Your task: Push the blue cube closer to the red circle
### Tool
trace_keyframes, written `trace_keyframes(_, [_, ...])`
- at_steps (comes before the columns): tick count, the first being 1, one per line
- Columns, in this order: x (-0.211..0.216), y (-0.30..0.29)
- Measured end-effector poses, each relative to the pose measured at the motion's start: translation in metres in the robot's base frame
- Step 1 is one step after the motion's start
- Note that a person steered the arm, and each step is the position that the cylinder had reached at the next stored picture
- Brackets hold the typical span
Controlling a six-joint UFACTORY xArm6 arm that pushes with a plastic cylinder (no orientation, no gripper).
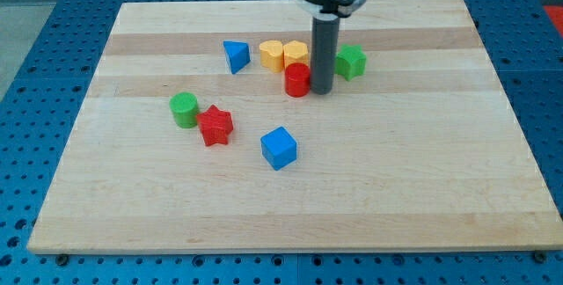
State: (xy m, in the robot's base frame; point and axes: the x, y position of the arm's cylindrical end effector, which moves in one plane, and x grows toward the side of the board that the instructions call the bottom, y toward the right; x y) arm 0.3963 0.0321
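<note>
The arm carries no gripper, only a rod holding nothing. My tip [322,90] sits just beside the red circle [297,80], at its 3 o'clock. Blue cube [279,148] lies apart, at the circle's 6 o'clock, near the red star [215,126].

A pale wooden board [290,206] of lengthwise planks fills most of what I see, evenly lit. Around it, from twelve o'clock round to six, lies a blue perforated table [35,21] studded with rows of small holes.
</note>
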Motion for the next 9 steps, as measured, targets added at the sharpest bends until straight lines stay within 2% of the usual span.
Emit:
trace_keyframes(2, [0.000, -0.002])
trace_keyframes(3, [0.018, 0.001])
trace_keyframes(4, [0.070, 0.015])
trace_keyframes(5, [0.142, 0.018])
trace_keyframes(6, [0.175, 0.018])
trace_keyframes(7, [0.173, 0.014])
trace_keyframes(8, [0.163, -0.039])
trace_keyframes(9, [0.160, -0.041])
